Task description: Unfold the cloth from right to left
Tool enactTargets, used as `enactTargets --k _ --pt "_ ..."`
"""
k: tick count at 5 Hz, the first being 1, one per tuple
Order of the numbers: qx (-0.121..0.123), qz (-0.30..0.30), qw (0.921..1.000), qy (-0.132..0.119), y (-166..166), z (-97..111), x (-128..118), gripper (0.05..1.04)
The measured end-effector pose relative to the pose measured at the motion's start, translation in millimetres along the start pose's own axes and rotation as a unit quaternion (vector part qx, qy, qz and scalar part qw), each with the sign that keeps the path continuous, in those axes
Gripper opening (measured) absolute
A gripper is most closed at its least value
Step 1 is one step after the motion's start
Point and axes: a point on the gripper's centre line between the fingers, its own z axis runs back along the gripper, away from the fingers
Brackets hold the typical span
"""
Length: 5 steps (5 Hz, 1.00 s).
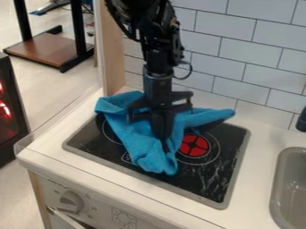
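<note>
Fingers [157, 126] point down into the middle of the bunched blue cloth [140, 150], close together; looks like a pinch on a fold, tips partly lost in the fabric, so layer count can't be told. Cloth sits around and under them on the cooktop [209, 185]: one wing out to view-left past the cooktop's far corner, one out to view-right, a tongue hanging toward the near edge. Red burner disc [194, 145] is just right of the tips, tiled wall [269, 58] behind them. Step in hand, as judged: get the top layer and carry it across to the left. Doing it well: grip only the upper layer, near its free edge; a mid-cloth pinch mostly drags the whole heap. If both layers are caught, ease off, regrip shallower and nearer the right wing's edge. Lift just enough to clear the folds, then sweep left low and slow so the layer rolls over instead of balling up. Thick fabric likely grips itself, so expect the underside to creep along. Lower before release, open wide, back the gripper [163, 137] straight up so nothing snags. Unfolding looks only partway done.
</note>
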Motion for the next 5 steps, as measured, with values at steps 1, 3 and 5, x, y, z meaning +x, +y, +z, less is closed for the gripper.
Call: enactTargets --k 1,3,5 --pt "-0.004 0.019 0.9998 -0.01 15 11 12 0.049" --pt "0.015 0.045 0.9988 -0.012 52 16 32 0.049" --pt "0.03 0.072 0.9969 -0.01 111 20 45 0.049"
